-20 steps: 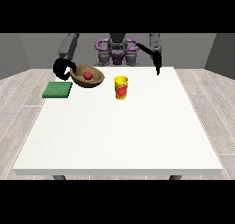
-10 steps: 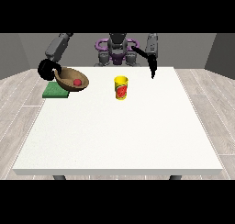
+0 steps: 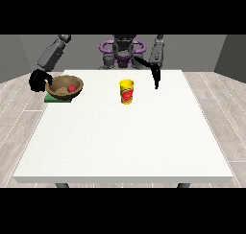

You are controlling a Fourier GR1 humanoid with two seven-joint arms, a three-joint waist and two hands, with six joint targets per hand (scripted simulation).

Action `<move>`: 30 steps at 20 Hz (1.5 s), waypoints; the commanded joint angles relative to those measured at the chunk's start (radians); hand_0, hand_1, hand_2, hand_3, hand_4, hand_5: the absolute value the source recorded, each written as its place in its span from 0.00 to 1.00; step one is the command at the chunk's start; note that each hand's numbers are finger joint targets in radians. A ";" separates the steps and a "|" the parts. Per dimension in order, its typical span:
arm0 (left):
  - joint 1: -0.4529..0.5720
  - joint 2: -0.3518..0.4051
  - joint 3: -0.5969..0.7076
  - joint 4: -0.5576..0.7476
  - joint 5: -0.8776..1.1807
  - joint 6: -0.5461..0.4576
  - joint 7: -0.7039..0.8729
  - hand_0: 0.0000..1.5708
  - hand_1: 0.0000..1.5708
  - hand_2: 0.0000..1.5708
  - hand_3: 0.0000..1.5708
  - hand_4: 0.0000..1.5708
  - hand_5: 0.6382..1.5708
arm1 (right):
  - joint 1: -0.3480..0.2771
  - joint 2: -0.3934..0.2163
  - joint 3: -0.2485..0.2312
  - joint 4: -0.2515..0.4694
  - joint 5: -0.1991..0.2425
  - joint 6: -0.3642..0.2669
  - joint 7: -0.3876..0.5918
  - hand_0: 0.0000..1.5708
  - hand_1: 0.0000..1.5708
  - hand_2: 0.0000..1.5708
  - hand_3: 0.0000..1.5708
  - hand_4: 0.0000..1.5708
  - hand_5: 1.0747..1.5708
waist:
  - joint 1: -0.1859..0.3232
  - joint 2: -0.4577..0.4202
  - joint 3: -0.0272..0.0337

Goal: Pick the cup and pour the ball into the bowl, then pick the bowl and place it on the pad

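A brown bowl (image 3: 64, 86) with a red ball (image 3: 71, 88) inside it sits over the green pad (image 3: 56, 98) at the table's left edge. The hand at the view's left (image 3: 38, 80) is at the bowl's left rim with its fingers curled round it. A yellow cup (image 3: 127, 91) with a red label stands upright near the table's middle back. The hand at the view's right (image 3: 155, 78) hangs above the table to the right of the cup, fingers pointing down and holding nothing.
The white table (image 3: 125, 137) spreads wide toward the camera. The robot's torso (image 3: 122, 53) stands behind the far edge. The pad lies close to the table's left edge.
The bowl with the ball has moved left and down over the green pad, carried by the hand at the view's left. The hand at the view's right drifted slightly lower.
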 commanded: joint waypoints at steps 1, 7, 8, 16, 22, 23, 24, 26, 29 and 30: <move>-0.009 -0.008 -0.022 -0.120 -0.043 0.045 0.030 0.00 0.00 0.00 0.00 0.00 0.07 | -0.024 -0.072 -0.045 0.074 -0.026 0.093 -0.069 1.00 1.00 1.00 0.00 0.54 1.00 | -0.005 0.102 0.0010; 0.080 0.023 -0.044 -0.286 -0.054 0.023 0.067 0.00 0.00 0.00 0.00 0.00 0.06 | -0.076 -0.131 -0.084 0.133 -0.056 0.144 -0.091 1.00 1.00 1.00 0.00 0.53 1.00 | -0.017 0.162 0.0009; 0.051 0.012 -0.036 -0.269 -0.055 0.034 0.061 0.00 0.00 0.00 0.00 0.00 0.06 | -0.119 -0.144 -0.077 0.129 -0.053 0.124 -0.059 1.00 1.00 1.00 0.00 0.50 0.99 | -0.016 0.176 0.0000; 0.062 0.048 -0.040 -0.387 -0.069 -0.013 0.174 0.00 0.00 0.00 0.00 0.00 0.05 | -0.149 -0.146 -0.037 0.142 -0.011 0.102 -0.081 1.00 1.00 1.00 0.41 0.25 1.00 | -0.020 0.165 -0.0004; 0.145 0.014 -0.053 -0.303 -0.053 -0.013 0.116 0.00 0.00 0.00 0.00 0.00 0.05 | -0.097 -0.156 0.008 0.142 0.022 0.106 -0.017 1.00 1.00 1.00 0.61 0.26 0.96 | -0.023 0.043 -0.0017; 0.163 -0.002 -0.055 -0.268 -0.045 -0.012 0.131 0.00 0.00 0.00 0.00 0.00 0.06 | -0.053 -0.111 0.026 0.132 0.036 0.109 -0.045 1.00 1.00 1.00 0.54 0.26 0.97 | -0.040 -0.014 -0.0020; 0.154 0.013 -0.050 -0.299 -0.041 -0.022 0.087 0.00 0.00 0.00 0.00 0.00 0.06 | -0.078 -0.124 0.014 0.137 0.027 0.116 -0.069 1.00 1.00 1.00 0.62 0.27 0.96 | -0.024 0.064 -0.0014; 0.136 0.003 -0.039 -0.260 -0.052 -0.010 0.120 0.00 0.00 0.00 0.00 0.00 0.06 | -0.074 -0.135 0.033 0.134 0.037 0.137 -0.017 1.00 1.00 1.00 0.71 0.25 0.94 | -0.046 0.008 -0.0017; 0.123 -0.013 -0.081 -0.162 -0.042 0.076 0.074 0.00 0.00 0.00 0.00 0.00 0.05 | -0.070 -0.111 0.078 0.099 0.076 0.112 -0.017 1.00 1.00 1.00 0.75 0.27 0.93 | -0.073 -0.004 -0.0022; 0.170 -0.014 -0.110 -0.147 -0.029 0.088 0.044 0.00 0.00 0.00 0.00 0.00 0.05 | -0.082 -0.121 0.027 0.130 0.025 0.092 0.020 1.00 1.00 1.00 0.78 0.27 0.92 | -0.074 -0.011 -0.0023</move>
